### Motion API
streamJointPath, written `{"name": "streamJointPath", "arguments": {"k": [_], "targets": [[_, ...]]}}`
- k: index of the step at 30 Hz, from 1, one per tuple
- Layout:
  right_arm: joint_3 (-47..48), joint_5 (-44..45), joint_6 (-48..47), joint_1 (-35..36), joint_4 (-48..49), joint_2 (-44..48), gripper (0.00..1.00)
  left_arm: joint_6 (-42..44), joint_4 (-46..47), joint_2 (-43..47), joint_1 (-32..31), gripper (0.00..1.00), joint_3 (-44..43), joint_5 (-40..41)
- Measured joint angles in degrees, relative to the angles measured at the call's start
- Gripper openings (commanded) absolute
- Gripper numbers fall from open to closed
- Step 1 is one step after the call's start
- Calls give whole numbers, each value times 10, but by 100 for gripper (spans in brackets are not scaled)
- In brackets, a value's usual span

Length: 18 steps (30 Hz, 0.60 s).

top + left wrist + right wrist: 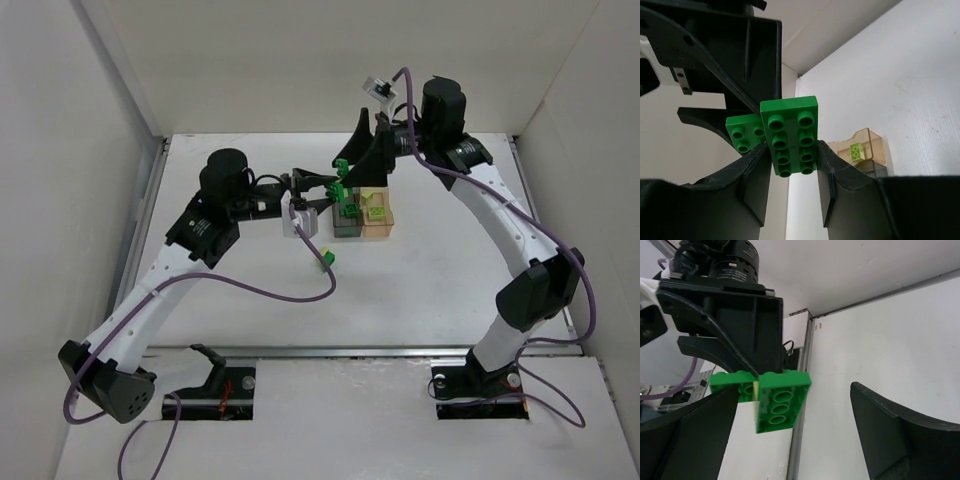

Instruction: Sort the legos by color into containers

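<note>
My left gripper (pixel 335 188) is shut on a dark green lego (pixel 792 137) and holds it above the table, just left of the containers. A second dark green lego (pixel 745 132) is stuck to its side. The pair also shows in the right wrist view (pixel 780 400). My right gripper (pixel 350 172) is open, its fingers either side of the pair, its left finger (pixel 695 432) close to it. The smoky grey container (pixel 346 228) holds dark green legos (pixel 350 208). The pale orange container (pixel 380 226) holds a yellow-green lego (pixel 377 212).
A yellow-green lego (pixel 325 258) and a dark green lego, stuck together, lie loose on the white table in front of the containers. White walls close in the table at the back and both sides. Purple cables hang from both arms.
</note>
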State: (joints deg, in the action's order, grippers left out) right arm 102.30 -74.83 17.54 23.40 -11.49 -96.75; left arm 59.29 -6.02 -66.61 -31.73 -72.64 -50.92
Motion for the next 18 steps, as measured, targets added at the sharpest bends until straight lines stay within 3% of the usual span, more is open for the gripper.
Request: {"name": "streamJointPath", "arguments": {"k": [5, 10, 12, 18], "targets": [[0, 1, 2, 2, 0, -10, 97, -11, 3, 12, -7, 0, 0, 2], [16, -5, 1, 3, 0, -14, 93, -21, 5, 14, -9, 0, 0, 2], [25, -14, 0, 3, 0, -19, 86, -24, 6, 16, -10, 0, 0, 2], [39, -48, 1, 9, 0, -29, 86, -29, 6, 23, -16, 0, 1, 2]]}}
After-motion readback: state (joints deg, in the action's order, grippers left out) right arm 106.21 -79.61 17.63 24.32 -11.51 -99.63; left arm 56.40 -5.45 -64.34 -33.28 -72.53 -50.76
